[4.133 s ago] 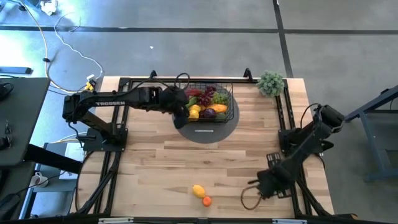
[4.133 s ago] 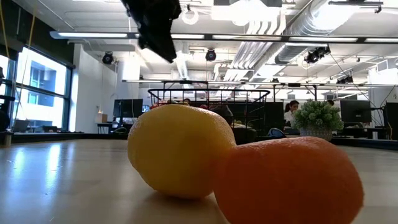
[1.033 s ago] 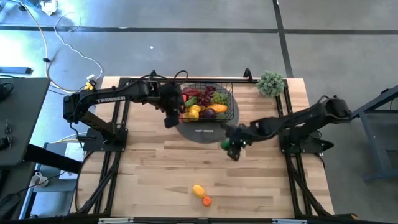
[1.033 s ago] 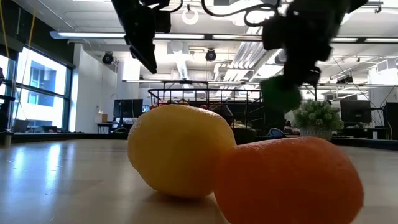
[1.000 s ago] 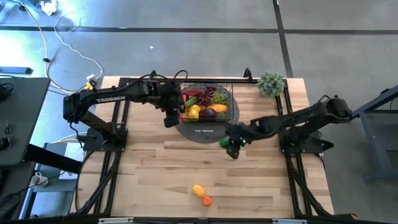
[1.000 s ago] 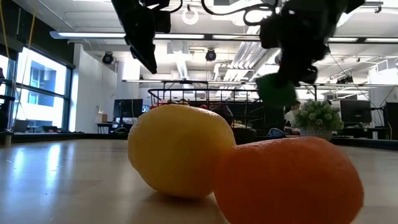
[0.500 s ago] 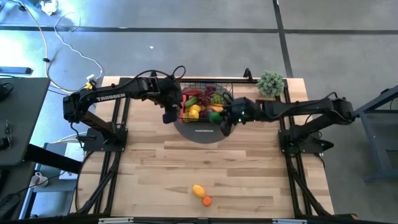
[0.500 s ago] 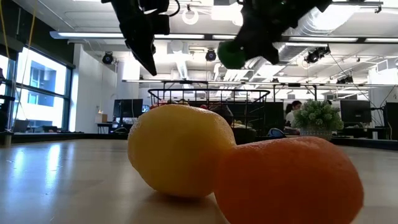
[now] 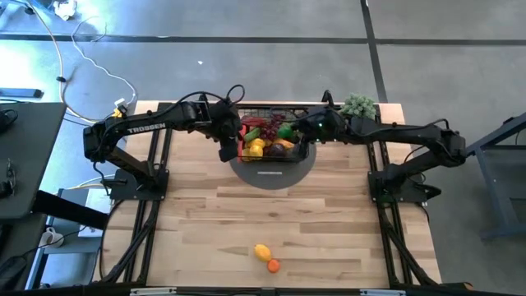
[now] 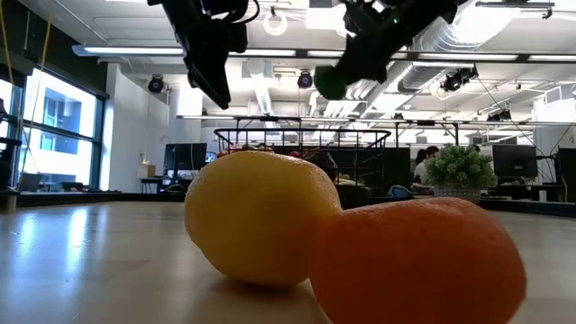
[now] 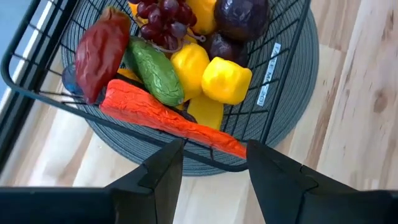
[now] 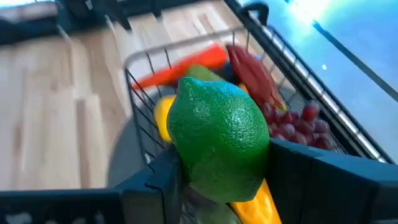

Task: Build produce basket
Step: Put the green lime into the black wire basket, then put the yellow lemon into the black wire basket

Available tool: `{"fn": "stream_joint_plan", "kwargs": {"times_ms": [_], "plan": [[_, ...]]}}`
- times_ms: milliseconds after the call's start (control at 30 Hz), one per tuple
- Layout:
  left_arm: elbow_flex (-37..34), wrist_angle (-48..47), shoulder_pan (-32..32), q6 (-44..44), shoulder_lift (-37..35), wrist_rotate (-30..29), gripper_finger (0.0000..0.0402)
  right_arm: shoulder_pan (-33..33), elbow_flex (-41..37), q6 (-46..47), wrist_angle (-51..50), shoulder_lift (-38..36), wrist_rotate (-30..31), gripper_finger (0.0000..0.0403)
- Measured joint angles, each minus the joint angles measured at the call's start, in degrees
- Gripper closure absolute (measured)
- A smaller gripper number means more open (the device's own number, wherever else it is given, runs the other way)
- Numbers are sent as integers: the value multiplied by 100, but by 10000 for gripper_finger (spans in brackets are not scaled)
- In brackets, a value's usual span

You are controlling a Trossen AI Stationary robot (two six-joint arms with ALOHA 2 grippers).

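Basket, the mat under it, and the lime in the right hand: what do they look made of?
Black wire-mesh rectangular basket: thin metal wire by its look, dark coated, open grid sides.
Round grey mat: seems woven fabric or cord; fine concentric ribbing, matte, with a small sewn-on label.
Round green lime, gripped in the right hand over the basket: likely moulded plastic or foam; uniform colour, pebbled skin with slight sheen.

Both arms reach inward, raised off the surface, the right end effector clamped with fingers partly apart, the left end effector standing empty, fingers parted.
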Motion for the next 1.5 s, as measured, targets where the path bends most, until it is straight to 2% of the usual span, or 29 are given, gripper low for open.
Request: {"fn": "stream_joint_plan", "kwargs": {"times_ms": [367, 667, 1033, 1267, 1500], "plan": [[-2, -16, -3, -438, 0, 14, 234, -60, 0, -336, -514, 806, -19, 249], [-2, -16, -26, -433, 0, 14, 230, -251, 0, -202, -1091, 914, -22, 241], [-2, -18, -255, -505, 0, 13, 171, -284, 65, 211, -1304, 914, -14, 151], [-2, -16, -318, -828, 0, -30, 130, -284, 495, 684, -1675, 911, 143, 143], [-2, 102, -431, -772, 0, 199, 128, -273, 915, 1631, -1954, 909, 503, 142]]}}
